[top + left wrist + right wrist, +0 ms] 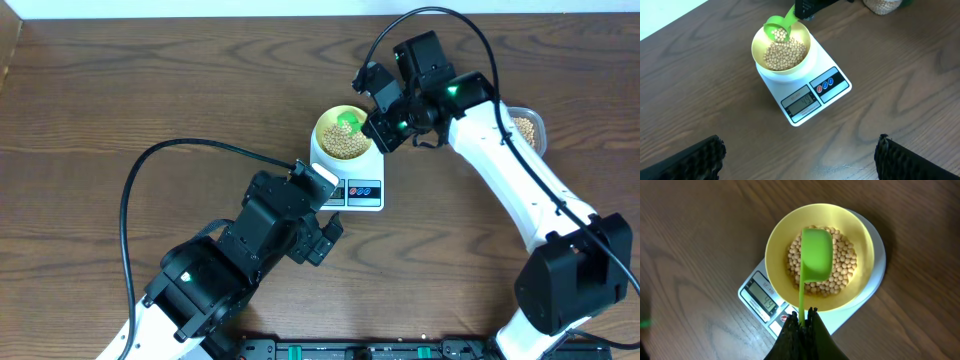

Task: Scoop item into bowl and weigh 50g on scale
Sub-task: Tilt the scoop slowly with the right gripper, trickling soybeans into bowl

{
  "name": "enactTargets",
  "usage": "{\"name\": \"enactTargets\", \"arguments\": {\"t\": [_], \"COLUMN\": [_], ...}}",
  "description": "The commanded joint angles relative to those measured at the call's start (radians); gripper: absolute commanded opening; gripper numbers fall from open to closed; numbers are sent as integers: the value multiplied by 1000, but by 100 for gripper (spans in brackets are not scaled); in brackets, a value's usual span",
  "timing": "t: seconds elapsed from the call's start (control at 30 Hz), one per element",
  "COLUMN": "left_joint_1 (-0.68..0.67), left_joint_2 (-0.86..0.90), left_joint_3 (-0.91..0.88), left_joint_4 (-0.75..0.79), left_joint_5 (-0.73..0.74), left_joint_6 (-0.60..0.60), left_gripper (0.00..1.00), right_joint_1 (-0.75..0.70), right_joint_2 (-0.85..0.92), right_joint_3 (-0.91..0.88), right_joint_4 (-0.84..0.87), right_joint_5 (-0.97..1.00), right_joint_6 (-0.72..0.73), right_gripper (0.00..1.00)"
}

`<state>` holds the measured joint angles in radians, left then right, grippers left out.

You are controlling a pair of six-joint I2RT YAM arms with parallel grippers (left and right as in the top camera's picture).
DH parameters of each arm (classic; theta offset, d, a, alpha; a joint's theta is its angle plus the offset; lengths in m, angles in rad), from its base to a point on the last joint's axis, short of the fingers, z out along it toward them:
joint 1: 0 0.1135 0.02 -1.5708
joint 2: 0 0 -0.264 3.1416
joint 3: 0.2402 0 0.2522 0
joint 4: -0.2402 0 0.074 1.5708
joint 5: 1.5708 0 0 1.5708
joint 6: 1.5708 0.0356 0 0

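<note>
Green scoop (817,255) over the yellow bowl (774,245) of beans (842,272)
Right gripper (802,325) pinches its handle; the bowl sits on the white scale (837,91); left gripper (800,160) gapes nearby; bean tub (527,128) far right on the wooden table (120,90).

Glossy plastic scoop (817,255), smooth white plastic scale (822,62), matt wood-grain table (700,100).

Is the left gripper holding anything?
No, the left gripper is wide open with only table showing between its jaws, short of the scale.
</note>
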<state>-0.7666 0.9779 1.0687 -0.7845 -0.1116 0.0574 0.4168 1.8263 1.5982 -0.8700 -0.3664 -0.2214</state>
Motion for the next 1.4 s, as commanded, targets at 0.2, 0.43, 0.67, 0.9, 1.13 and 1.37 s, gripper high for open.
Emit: {"name": "enactTargets", "arguments": {"t": [0.2,0.43,0.67,0.9,1.13,1.37], "left_joint_1": [4,4,4,4,4,4], "left_joint_2": [-5,-5,-5,-5,-5,-5], "left_joint_3": [30,30,30,30,30,30], "left_joint_4": [1,1,1,1,1,1], "left_joint_5": [-13,-13,-13,-13,-13,-13], "left_joint_6": [14,14,14,14,14,14], "left_gripper": [98,98,98,98,98,98], "right_joint_1": [11,11,11,11,11,11], "right_joint_2": [8,8,8,8,8,8], "right_joint_3": [23,23,23,23,23,23], "right_joint_4": [3,6,7,6,6,6], "right_joint_5": [18,19,21,20,21,21], "right_joint_6": [-36,-72,-80,-79,-79,-79], "right_gripper": [1,1,1,1,1,1]}}
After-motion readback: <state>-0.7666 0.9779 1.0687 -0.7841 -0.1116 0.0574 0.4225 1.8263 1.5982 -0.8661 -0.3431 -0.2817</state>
